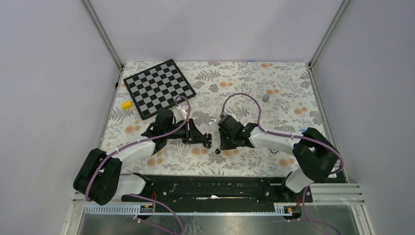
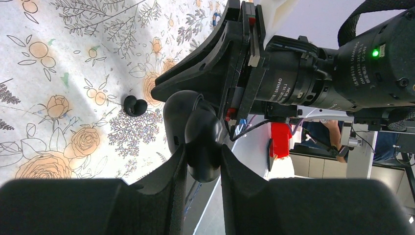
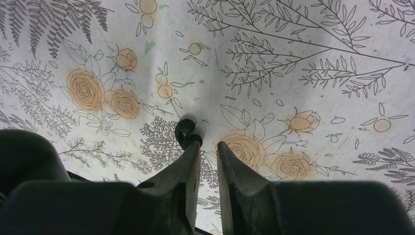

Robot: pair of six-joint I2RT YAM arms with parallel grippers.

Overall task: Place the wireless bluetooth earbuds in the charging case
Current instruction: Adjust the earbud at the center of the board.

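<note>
- Left tool (image 2: 203,149): clamped on the held charging case; the two arms meet nose to nose at mid-worktop, and the right arm's wrist fills the left wrist view just beyond this tool.
- Right tool (image 3: 208,143): fingers drawn close together with a narrow slit of daylight between them; nothing sits in the slit, and the tips hang low over the floral print.
- Worktop (image 1: 254,78): covered by a grey-and-orange flower-patterned cloth and walled by pale panels on three sides.
- Chessboard (image 1: 159,88): lies flat and skewed in the far left corner, well apart from both tools.
- Yellow block (image 1: 126,105): sits just beside the chessboard's left edge.
- Grey piece (image 1: 265,98): a small item on the far right half; too small to identify.
- Held charging case: black, rounded and two-lobed, pinched between the left fingers and raised off the cloth.
- Loose earbud (image 3: 187,131): black, lying on the cloth between the two tools, just off the tip of one right finger and outside the slit; whether it touches that tip cannot be told.
</note>
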